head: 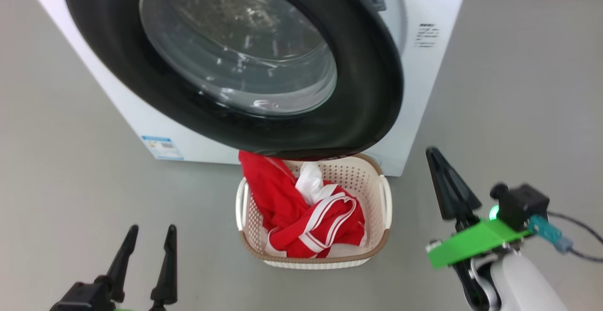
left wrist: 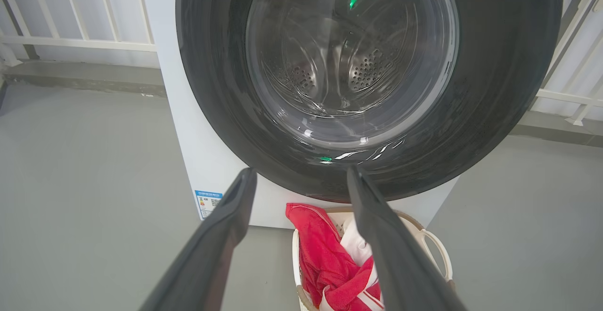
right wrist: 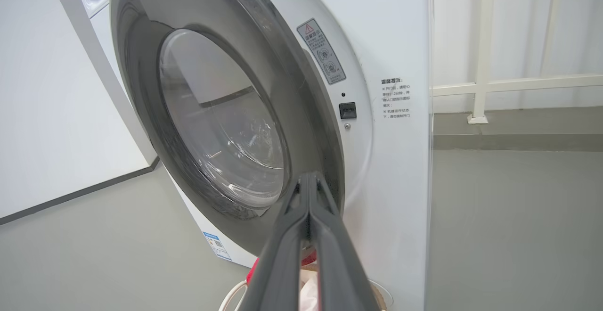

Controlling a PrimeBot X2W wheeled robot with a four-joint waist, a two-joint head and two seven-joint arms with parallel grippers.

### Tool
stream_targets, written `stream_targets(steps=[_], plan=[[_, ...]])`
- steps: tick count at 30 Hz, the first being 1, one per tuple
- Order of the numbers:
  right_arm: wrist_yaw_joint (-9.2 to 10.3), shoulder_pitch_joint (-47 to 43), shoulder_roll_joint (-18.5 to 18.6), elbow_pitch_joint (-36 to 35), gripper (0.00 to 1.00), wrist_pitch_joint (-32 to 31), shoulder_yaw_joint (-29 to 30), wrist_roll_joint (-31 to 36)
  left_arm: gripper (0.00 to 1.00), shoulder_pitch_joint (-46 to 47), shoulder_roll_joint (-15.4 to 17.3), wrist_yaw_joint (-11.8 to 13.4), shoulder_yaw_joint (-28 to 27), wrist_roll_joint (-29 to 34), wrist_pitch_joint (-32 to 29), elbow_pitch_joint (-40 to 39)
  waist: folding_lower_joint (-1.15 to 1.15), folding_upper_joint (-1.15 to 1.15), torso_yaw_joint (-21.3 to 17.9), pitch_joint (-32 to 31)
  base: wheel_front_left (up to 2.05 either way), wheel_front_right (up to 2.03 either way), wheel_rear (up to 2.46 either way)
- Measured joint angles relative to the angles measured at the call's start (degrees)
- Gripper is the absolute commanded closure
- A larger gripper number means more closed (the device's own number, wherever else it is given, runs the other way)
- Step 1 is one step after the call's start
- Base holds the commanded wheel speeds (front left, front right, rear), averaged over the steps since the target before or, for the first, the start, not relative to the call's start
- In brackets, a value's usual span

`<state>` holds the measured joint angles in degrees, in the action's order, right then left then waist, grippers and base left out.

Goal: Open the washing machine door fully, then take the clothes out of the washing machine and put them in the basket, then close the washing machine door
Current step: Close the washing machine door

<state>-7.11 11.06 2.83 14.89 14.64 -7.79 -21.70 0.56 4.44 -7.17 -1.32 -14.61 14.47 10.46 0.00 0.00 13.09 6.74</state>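
Washing machine door (head: pixel 235 61) — large, round, glossy black, with a bulging clear glass window — stands not fully shut. Its right edge is off from the big white front-loading washing machine (head: pixel 419 94), and the right wrist view shows in the gap a small black latch slot (right wrist: pixel 347 110). Under the door's lower edge, on the grey floor (head: pixel 70 184), stands the small cream-white perforated plastic basket (head: pixel 362 179) with a brown rim. The bright red clothes with white stripe trim (head: pixel 292 216) lie inside it, one red fold hanging over the back left rim. The left gripper (head: pixel 153 230) is low at the left, well apart from the basket, fingers spread and empty. The right gripper (head: pixel 432 153) is to the right of the basket — its fingers pressed together on nothing, the tip near the machine's corner, not touching it.
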Motion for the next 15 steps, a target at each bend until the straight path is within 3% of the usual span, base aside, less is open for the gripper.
stream_targets(steps=[15], plan=[[0.0, 14.59, 0.51, 4.66, 1.0, 0.0, -1.56, 0.21, 0.0, 5.37, -1.65, 0.0, 3.31, -1.81, 0.0, -0.38, 0.0, 0.0, 4.67, 6.99, 0.0, 0.0, 0.0]])
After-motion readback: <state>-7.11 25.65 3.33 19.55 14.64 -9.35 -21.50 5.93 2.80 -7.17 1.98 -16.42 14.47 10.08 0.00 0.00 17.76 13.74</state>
